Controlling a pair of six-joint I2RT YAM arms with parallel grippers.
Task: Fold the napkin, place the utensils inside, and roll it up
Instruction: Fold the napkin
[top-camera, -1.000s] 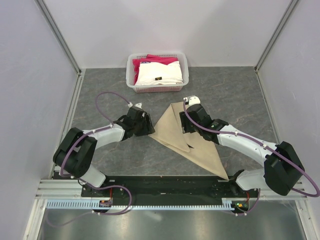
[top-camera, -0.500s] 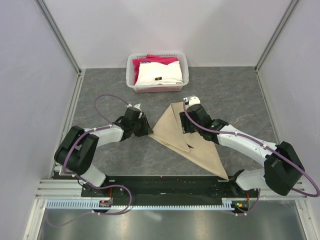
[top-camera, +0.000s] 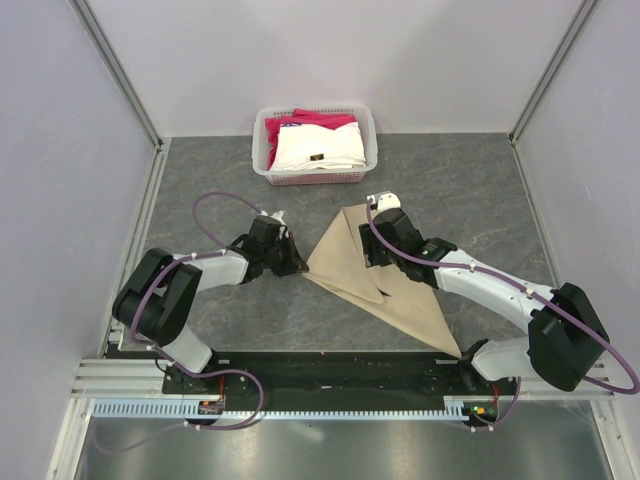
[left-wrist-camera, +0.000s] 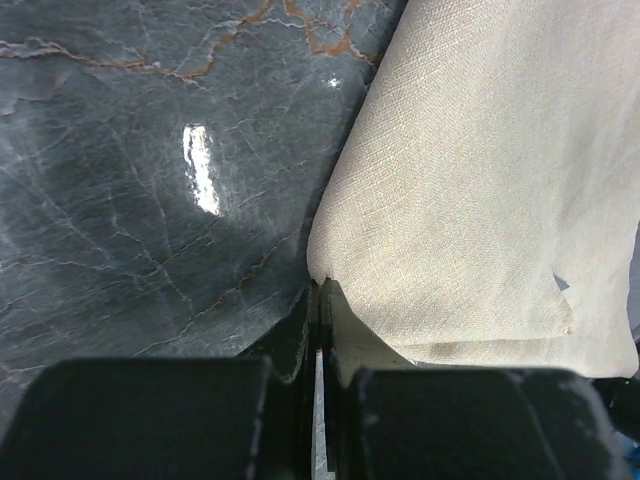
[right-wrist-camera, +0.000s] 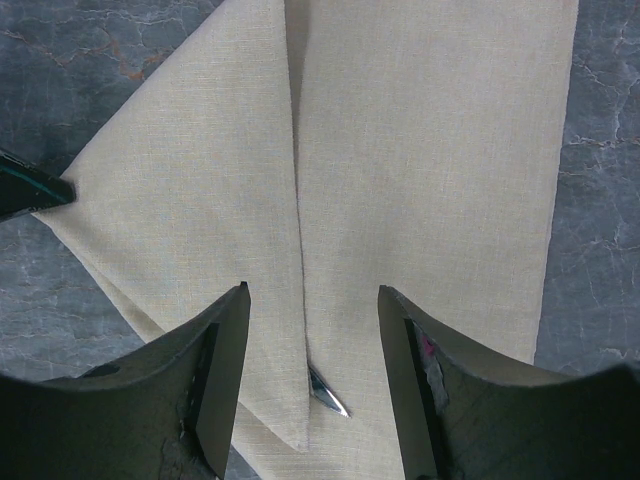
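At the near edge of the table (top-camera: 480, 190), the long tail of the napkin (top-camera: 345, 265) runs down to the right until its point almost meets the rail by the right arm's base; that tail has barely shifted. A little farther in lies the change. The left gripper (left-wrist-camera: 318, 292), whose jaws stood apart a second ago, has now pressed them together on the napkin's left corner. Its wrist view shows the tip of the cloth caught in the thin slit between the dark fingers, low against the table. The arm has also settled slightly closer along the cloth's point. I judge this a fresh pinch, made ready to carry that corner across, so the next fold or wrap is about to begin rather than done. Just beyond, the right gripper (right-wrist-camera: 312, 300) hangs over the middle of the napkin with its jaws spread wide, gripping nothing, as it did before. Between its fingers a flap edge runs along the cloth, and the pointed blade tip of the knife (right-wrist-camera: 328, 391) pokes out from under that flap, so the utensil seems already tucked inside; its handle is hidden. Farthest back, well apart from the napkin, the white basket (top-camera: 262, 150) holds the white cloth (top-camera: 318, 148) and the pink-red cloth (top-camera: 320, 119), both untouched
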